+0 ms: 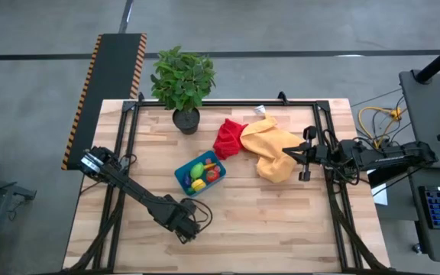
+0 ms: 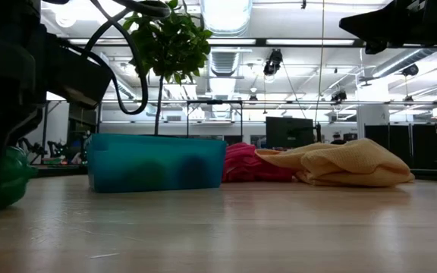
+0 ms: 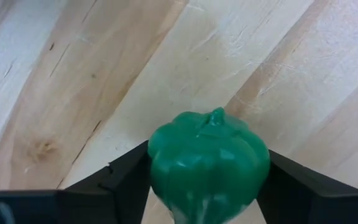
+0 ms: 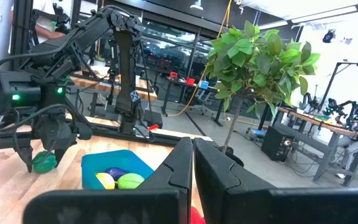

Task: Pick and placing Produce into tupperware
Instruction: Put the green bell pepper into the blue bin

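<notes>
At the near edge of the desk (image 1: 266, 229), a little left of its middle, the left end effector (image 1: 187, 226) is down at the wood with its two fingers clamped on a green toy pepper (image 3: 208, 163); the left wrist view shows the pepper's lobed body wedged between the dark fingers with bare planks beyond it, and in the low view it looks to sit on or just above the surface. Just beyond it, near the middle of the desk, lies the tupperware (image 1: 183, 174), a shallow teal-blue container set at an angle, already holding yellow, green and red pieces of produce (image 1: 202, 173). Further on toward the far edge lie a red cloth (image 1: 228, 138) and a yellow cloth (image 1: 272, 150), touching each other, with a potted plant (image 1: 182, 81) behind them. The right end effector (image 1: 296, 158) hovers over the yellow cloth toward the right edge, its fingers pressed together, and seems to be waiting. The pepper is the piece in hand, so the work is probably well along. The risk lies in the grip: the pepper is smooth and rounded, and it could squirt out on the lift and roll off the near edge. A low carry could also catch the container's near wall and shove it into the cloths, and dropping the pepper onto the pieces already inside might bounce it back out.
</notes>
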### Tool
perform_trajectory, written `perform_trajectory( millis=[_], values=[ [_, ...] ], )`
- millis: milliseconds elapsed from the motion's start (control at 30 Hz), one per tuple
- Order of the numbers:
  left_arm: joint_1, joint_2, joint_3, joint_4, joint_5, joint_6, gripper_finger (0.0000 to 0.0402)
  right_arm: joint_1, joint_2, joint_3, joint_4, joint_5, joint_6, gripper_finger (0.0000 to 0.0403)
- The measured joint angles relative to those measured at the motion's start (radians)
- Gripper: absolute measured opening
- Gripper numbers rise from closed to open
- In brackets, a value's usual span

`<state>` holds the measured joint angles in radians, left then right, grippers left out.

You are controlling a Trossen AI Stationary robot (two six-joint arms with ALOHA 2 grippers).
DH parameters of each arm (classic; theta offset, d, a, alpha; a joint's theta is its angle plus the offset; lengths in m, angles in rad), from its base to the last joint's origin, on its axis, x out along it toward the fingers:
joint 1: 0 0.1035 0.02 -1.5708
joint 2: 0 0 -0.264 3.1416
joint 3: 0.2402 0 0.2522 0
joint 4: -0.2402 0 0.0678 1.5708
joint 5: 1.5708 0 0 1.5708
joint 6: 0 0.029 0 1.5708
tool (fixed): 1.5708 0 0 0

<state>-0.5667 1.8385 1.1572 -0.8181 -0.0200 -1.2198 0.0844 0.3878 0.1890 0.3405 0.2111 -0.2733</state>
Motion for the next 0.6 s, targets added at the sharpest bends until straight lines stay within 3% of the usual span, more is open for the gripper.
perform_trajectory(
  millis=[200,600],
  values=[
    [0.0,0.0,0.0,-0.002,0.0,0.003,0.0198,0.0,0.0,0.0,0.0,0.0,0.0,0.0009],
    [0.001,-0.05,0.01,-0.092,0.002,0.006,0.0191,0.0,0.0,0.0,0.0,0.0,0.0,0.0009]
  ],
)
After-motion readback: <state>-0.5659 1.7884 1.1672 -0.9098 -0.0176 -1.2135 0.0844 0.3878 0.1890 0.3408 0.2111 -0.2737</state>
